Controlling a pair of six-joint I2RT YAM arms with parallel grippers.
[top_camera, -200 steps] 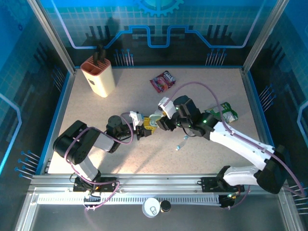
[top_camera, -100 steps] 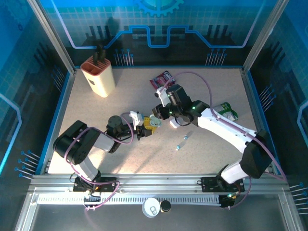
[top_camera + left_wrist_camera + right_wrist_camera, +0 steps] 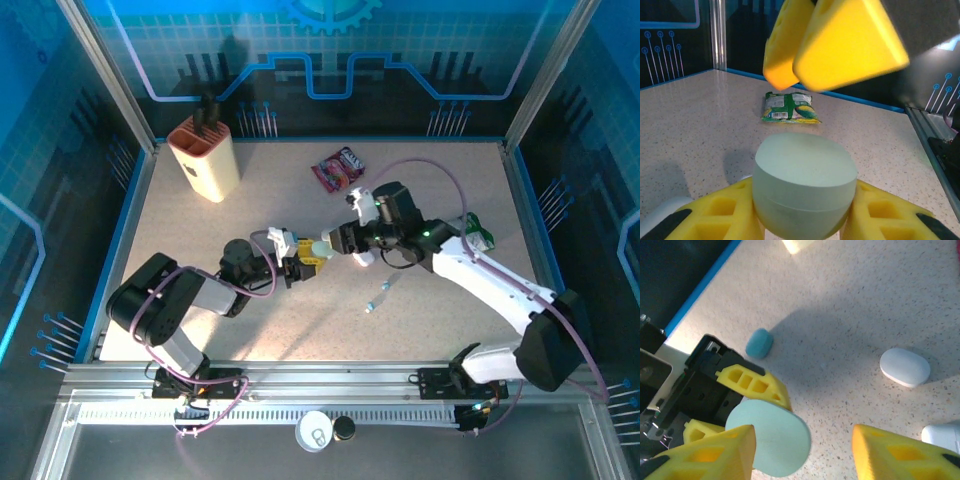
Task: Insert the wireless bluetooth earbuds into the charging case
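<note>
Speckled tabletop (image 3: 250, 200) — my left gripper (image 3: 803, 220) clamps the pale teal charging case (image 3: 805, 192); right gripper (image 3: 801, 450) hangs open just above it.

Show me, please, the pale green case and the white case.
pale green case (image 3: 805, 186): left wrist view, middle of its front wall.
white case (image 3: 905, 367): right wrist view, centre of its top.

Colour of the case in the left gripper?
Pale mint green; the case shows best in the left wrist view.
</note>
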